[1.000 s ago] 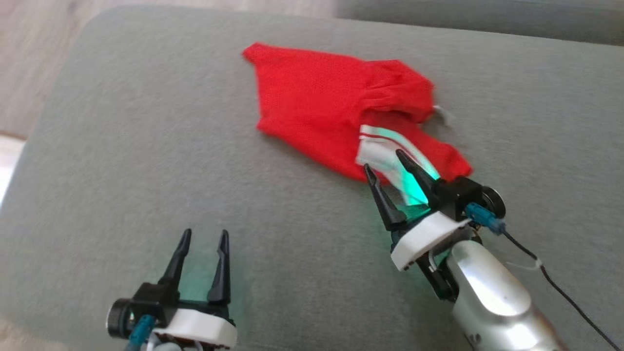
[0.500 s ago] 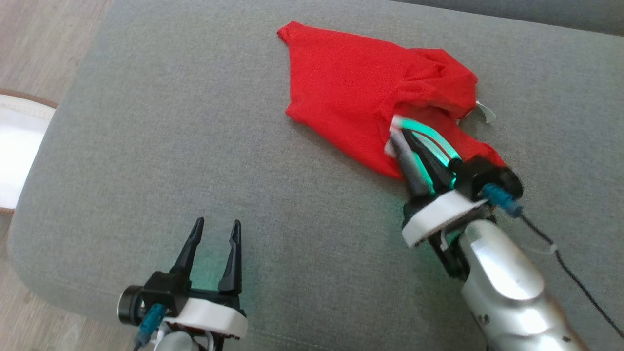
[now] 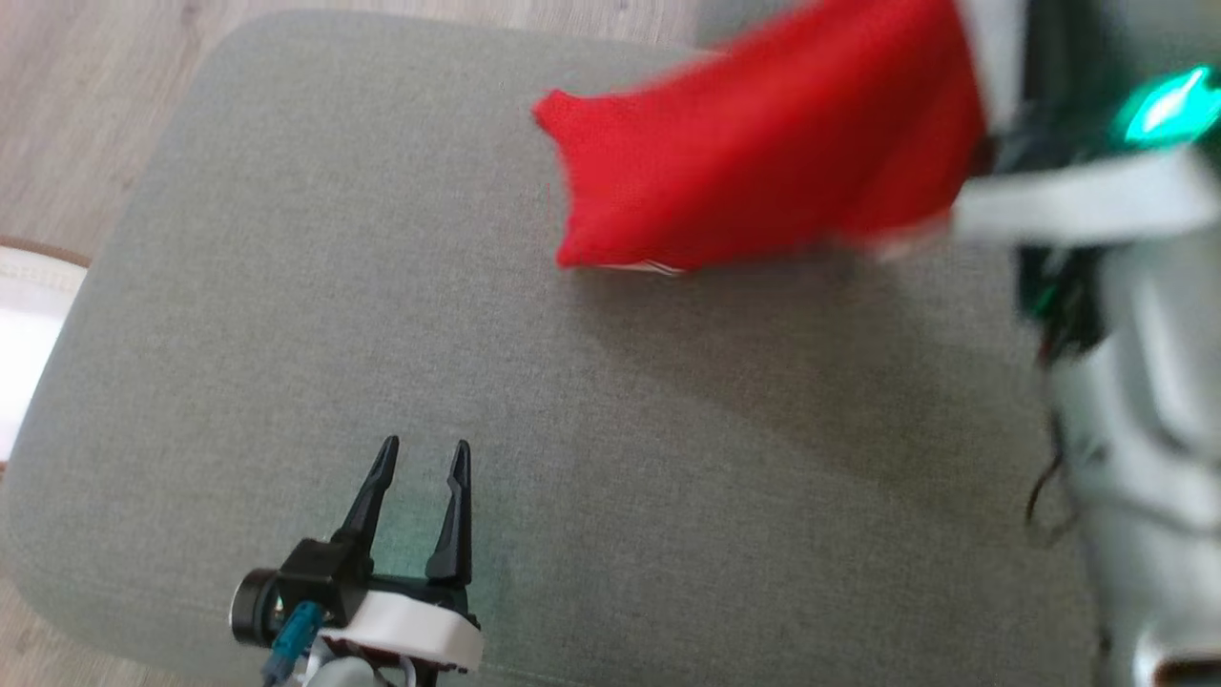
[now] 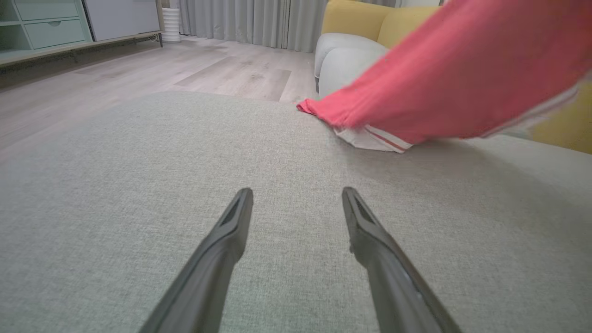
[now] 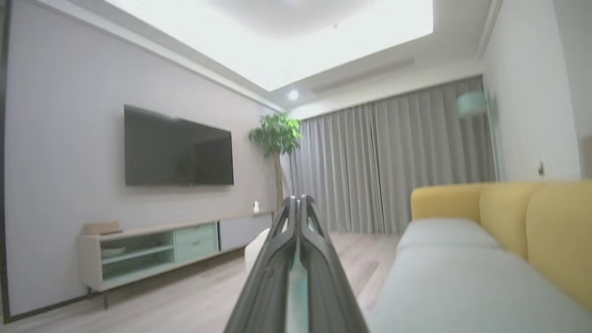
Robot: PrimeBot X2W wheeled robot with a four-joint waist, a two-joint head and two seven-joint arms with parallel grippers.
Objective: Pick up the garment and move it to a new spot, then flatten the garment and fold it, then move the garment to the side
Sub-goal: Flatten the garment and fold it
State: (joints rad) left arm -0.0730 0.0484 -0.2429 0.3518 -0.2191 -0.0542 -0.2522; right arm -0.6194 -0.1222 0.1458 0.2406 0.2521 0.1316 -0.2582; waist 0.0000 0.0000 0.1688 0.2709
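Observation:
The red garment (image 3: 763, 162) hangs stretched, with its right end lifted toward my right arm's blurred wrist (image 3: 1078, 200). Its left end and white striped hem (image 4: 374, 138) still rest on the grey cushion (image 3: 286, 286). In the right wrist view my right gripper (image 5: 296, 200) is shut, with a thin pale strip pinched between the fingers, and it points out into the room. Near the cushion's front edge my left gripper (image 3: 424, 447) stands open with nothing in it, well short of the garment (image 4: 462, 78); its fingers (image 4: 231, 231) lie just over the cushion.
Wood floor (image 3: 95, 76) lies beyond the cushion's left and far edges, with a white round object (image 3: 29, 315) at the left. A yellow sofa (image 5: 508, 208) with pale grey seat cushions (image 4: 342, 60) stands behind. A low cabinet (image 5: 162, 249) and TV (image 5: 178, 152) line the wall.
My right gripper has shut on the garment's near right part and swung up and to the right, pulling the garment off the cushion. The head camera has shifted. The left gripper has stayed open.

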